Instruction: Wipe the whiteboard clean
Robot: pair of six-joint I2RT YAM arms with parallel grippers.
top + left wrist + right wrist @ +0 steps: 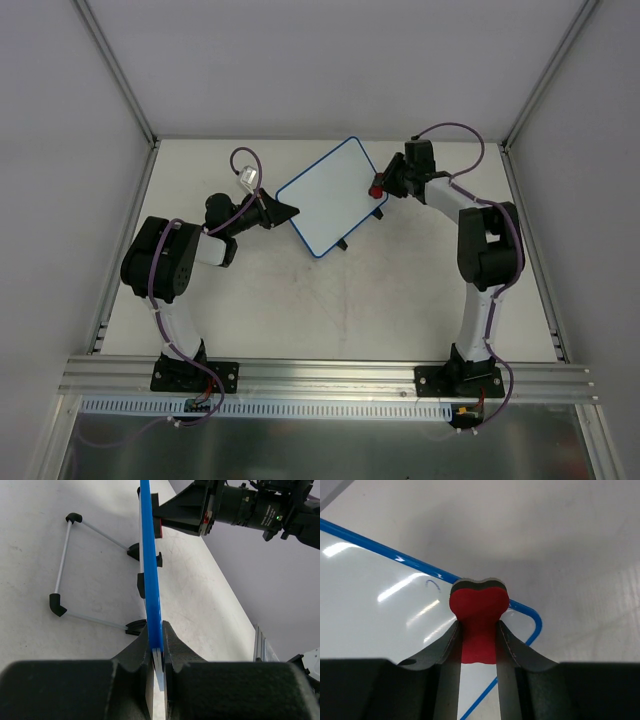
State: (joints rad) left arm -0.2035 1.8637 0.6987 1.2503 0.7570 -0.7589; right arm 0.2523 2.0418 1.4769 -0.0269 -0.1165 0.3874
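The whiteboard (330,195), white with a thin blue rim, stands tilted at the back middle of the table. My left gripper (288,211) is shut on its left edge. In the left wrist view the rim (150,565) runs edge-on between my closed fingers (157,647). My right gripper (380,188) is shut on the red bone-shaped eraser (376,190) at the board's right corner. In the right wrist view the eraser (479,612) rests against the board (375,620) near its rounded corner. A small blue pen mark (433,583) lies just left of the eraser.
The board's wire stand (62,565) with black feet (345,243) rests on the table behind the board. White walls and metal posts (120,70) enclose the table. An aluminium rail (330,378) runs along the near edge.
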